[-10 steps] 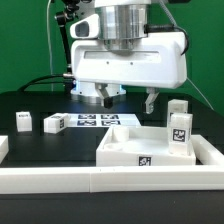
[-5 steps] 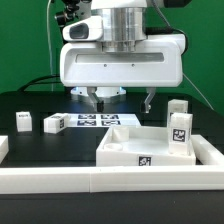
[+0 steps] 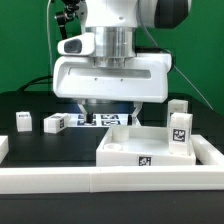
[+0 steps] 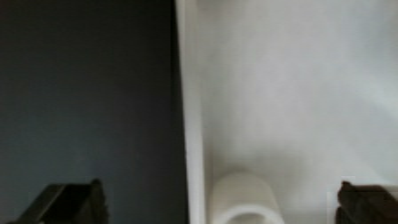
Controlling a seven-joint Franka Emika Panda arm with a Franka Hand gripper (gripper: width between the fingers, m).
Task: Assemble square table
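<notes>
The white square tabletop (image 3: 128,146) lies at the exterior view's right, its raised rim carrying a tag. One tagged leg block (image 3: 180,131) stands at its right corner, and another (image 3: 178,108) stands behind it. Two more leg blocks (image 3: 22,121) (image 3: 55,123) sit on the black table at the left. My gripper (image 3: 110,106) hangs above the tabletop's far left edge. In the wrist view the gripper (image 4: 221,204) is open and holds nothing. The tabletop's rim edge (image 4: 185,100) runs between the fingertips (image 4: 71,204). A rounded white shape (image 4: 249,200) lies between them; I cannot tell what it is.
The marker board (image 3: 102,121) lies flat behind the tabletop, partly hidden by the gripper. Long white border rails (image 3: 100,184) run along the front, with one end at the left (image 3: 3,148). Green backdrop and cables stand behind.
The gripper has moved lower and toward the exterior view's left, nearer the camera. It now hides more of the marker board. The parts have not moved.
</notes>
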